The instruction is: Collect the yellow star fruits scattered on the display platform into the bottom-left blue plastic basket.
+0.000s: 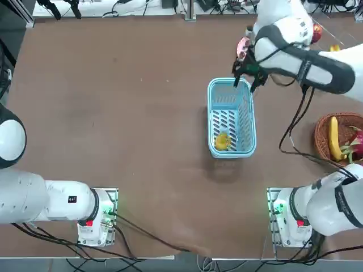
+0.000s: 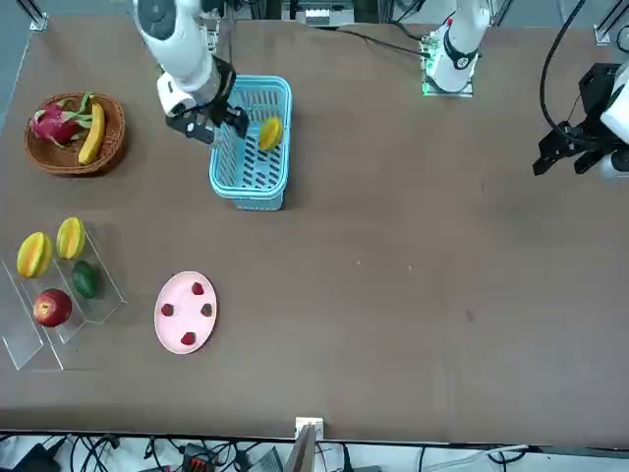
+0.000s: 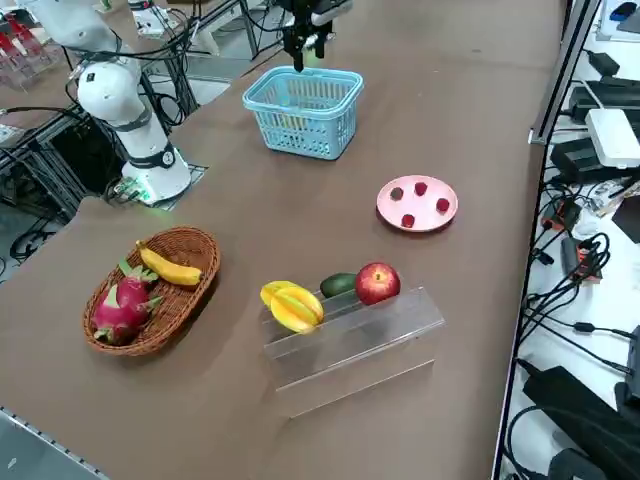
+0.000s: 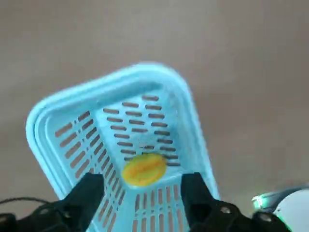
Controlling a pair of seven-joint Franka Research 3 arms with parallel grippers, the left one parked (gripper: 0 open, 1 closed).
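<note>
So the right gripper [image 4: 140,191] is hanging over the far end of the blue plastic basket [image 1: 248,122], up above the rim and not touching it. In the wrist view the two black fingers [image 4: 87,193] are spread wide with nothing between them, the jaws are empty.

One star fruit [image 4: 144,168] is already down on the slotted floor of the basket, lying loose toward the end closer to the robot's base. From the front it shows as a yellow lump [image 2: 269,133] inside the basket, a bit beside the gripper.

The other two star fruits [image 3: 290,303] sit on the clear display platform [image 3: 385,335], touching each other at one end, one on each tier. Just beside them, in separate rows, are a green fruit [image 3: 339,284] and a red apple [image 3: 377,282].

Also on the table: a pink plate [image 2: 167,329] with a few small red bits, near the platform, and a woven basket [image 3: 195,250] holding a banana [image 3: 170,268] and a dragon fruit [image 3: 120,305], well apart from the blue one.
</note>
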